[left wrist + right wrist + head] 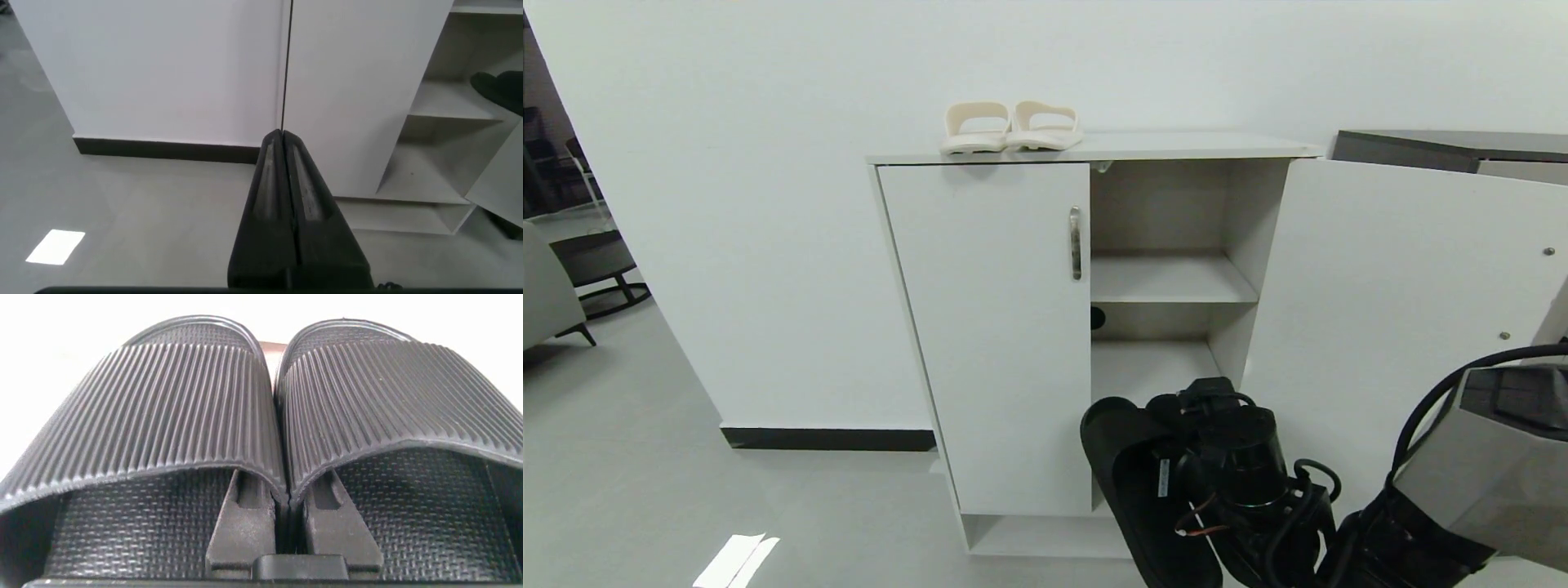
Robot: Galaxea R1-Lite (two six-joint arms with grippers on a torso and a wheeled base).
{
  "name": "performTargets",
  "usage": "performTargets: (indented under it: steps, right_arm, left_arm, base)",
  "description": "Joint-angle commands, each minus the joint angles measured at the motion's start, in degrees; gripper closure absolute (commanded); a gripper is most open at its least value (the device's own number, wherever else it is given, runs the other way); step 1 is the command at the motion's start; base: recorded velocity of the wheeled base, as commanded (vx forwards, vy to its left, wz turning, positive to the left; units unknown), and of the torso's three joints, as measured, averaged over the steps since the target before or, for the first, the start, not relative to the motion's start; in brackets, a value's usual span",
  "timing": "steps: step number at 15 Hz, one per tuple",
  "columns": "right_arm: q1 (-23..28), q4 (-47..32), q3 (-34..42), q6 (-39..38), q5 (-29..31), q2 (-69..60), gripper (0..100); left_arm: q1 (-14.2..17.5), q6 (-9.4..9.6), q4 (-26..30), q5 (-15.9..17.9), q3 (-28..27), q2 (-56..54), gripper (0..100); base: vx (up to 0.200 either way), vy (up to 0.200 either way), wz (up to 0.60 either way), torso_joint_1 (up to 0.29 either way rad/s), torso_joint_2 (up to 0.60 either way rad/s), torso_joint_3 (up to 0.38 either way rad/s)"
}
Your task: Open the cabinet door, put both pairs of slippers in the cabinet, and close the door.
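Observation:
The white cabinet (pixel 1094 149) has its left door (pixel 988 327) shut and its right door (pixel 1380 310) swung wide open, baring two shelves (pixel 1168 282). A beige pair of slippers (pixel 1011 126) lies on the cabinet top. My right gripper (pixel 283 518) is shut on the black pair of slippers (pixel 270 416), pinching the two inner edges together. That black pair (pixel 1131 465) hangs low in front of the open compartment, toes toward the lower shelf. My left gripper (pixel 283 140) is shut on nothing, held above the floor left of the cabinet.
A metal handle (pixel 1076 242) sits on the shut left door. A grey chair (pixel 547 294) and a round table (pixel 600 261) stand at far left. A dark-topped unit (pixel 1454 145) stands behind the open door. Bare floor (pixel 686 490) spreads to the left.

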State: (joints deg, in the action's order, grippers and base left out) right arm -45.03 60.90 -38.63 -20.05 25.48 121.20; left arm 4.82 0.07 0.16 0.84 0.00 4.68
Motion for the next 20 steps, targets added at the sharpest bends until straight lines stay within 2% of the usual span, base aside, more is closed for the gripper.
performTargets:
  steps: [1, 2, 4, 6, 11, 14, 20]
  right_arm:
    - [0.3, 0.0, -2.15, 0.28, 0.45, 2.02, 100]
    - [1.0, -0.08, -3.47, 0.63, 1.06, 3.17, 100]
    - [3.28, -0.26, -7.77, 1.24, 6.87, 7.91, 100]
    - [5.48, 0.09, -8.57, 3.71, 9.68, 9.23, 100]
    - [6.98, 5.98, -12.87, 4.94, 9.33, 12.31, 100]
    - [7.06, 6.24, -15.86, 6.61, 9.33, 13.36, 100]
    - [8.03, 5.1, -20.08, 9.77, 9.24, 14.06, 100]
  left_arm:
    - [0.02, 0.01, 0.02, 0.04, 0.0, 0.42, 100]
    - [0.02, 0.01, 0.02, 0.04, 0.0, 0.42, 100]
    - [0.02, 0.01, 0.02, 0.04, 0.0, 0.42, 100]
    - [0.02, 0.01, 0.02, 0.04, 0.0, 0.42, 100]
    - [-0.07, 0.19, 0.02, 0.04, 0.0, 0.42, 100]
    - [0.02, 1.6, 0.02, 0.04, 0.0, 0.33, 100]
    - [0.02, 1.07, 0.02, -0.14, 0.0, 0.33, 100]
  base:
    - [0.0, 0.0, 0.0, 0.0, 0.0, 0.0]
    - [0.0, 0.0, 0.0, 0.0, 0.0, 0.0]
    - [0.0, 0.0, 0.0, 0.002, 0.0, -0.144]
    - [0.0, 0.0, 0.0, 0.002, 0.0, -0.195]
    - [0.0, 0.0, 0.0, 0.002, 0.0, -0.192]
    - [0.0, 0.0, 0.0, 0.004, 0.0, -0.194]
    - [0.0, 0.0, 0.0, 0.004, 0.0, -0.141]
